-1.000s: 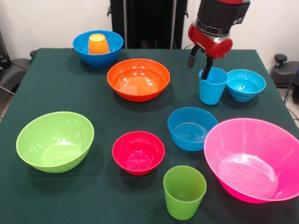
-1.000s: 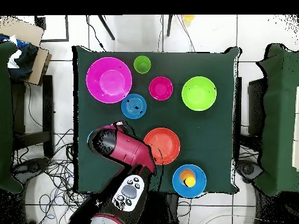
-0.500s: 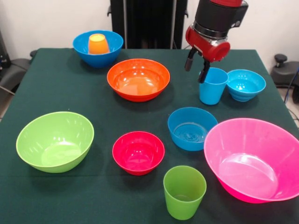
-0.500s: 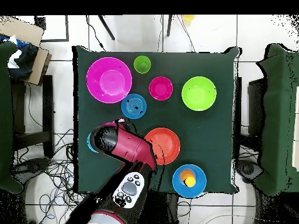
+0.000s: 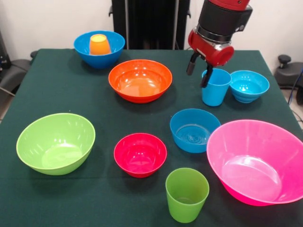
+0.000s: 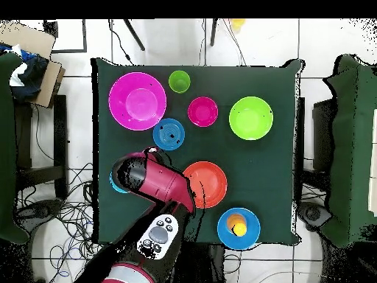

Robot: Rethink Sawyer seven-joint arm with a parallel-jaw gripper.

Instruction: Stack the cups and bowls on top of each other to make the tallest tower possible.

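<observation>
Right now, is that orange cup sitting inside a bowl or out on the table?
Inside: the orange cup stands mouth-down in the large blue bowl at the table's corner.

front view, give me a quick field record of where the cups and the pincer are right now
pincer: open, one finger outside the light blue cup's rim, the other at the rim
light blue cup: upright on the table, beside the small turquoise bowl
orange cup: sits inside the far blue bowl
green cup: upright, alone at the near edge
stacks so far: only the orange cup in the blue bowl
other bowls: all separate, nothing inside them
</observation>
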